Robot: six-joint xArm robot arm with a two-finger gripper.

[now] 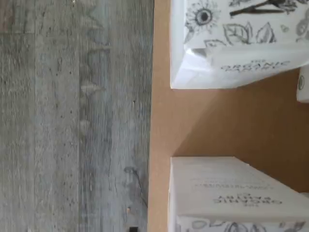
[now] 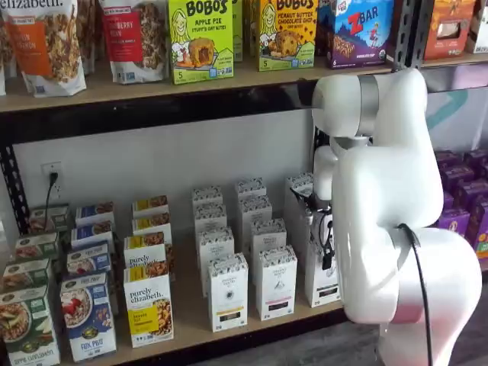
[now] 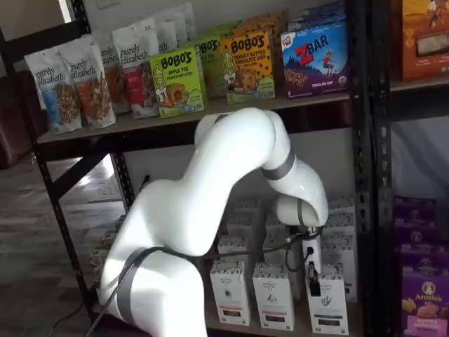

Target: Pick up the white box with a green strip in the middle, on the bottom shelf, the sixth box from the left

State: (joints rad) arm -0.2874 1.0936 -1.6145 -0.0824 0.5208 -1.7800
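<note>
The white box [image 2: 321, 286] stands at the right end of the front row on the bottom shelf [image 2: 198, 324]; it also shows in a shelf view [image 3: 330, 307]. My gripper [image 3: 313, 288] hangs at the box's upper left edge. Only a dark finger shows side-on [image 2: 327, 252], so I cannot tell whether it is open or whether it touches the box. The wrist view shows the tops of two like white cartons [image 1: 236, 46] [image 1: 231, 193] with bare shelf board [image 1: 217, 121] between them.
Several like white cartons [image 2: 228, 292] stand in rows to the left, then colourful Purely Elizabeth cartons [image 2: 148, 305]. A black rack post [image 3: 365, 175] stands right of the box. Purple boxes [image 3: 424, 302] fill the neighbouring bay. Grey wood floor [image 1: 72, 116] lies below the shelf edge.
</note>
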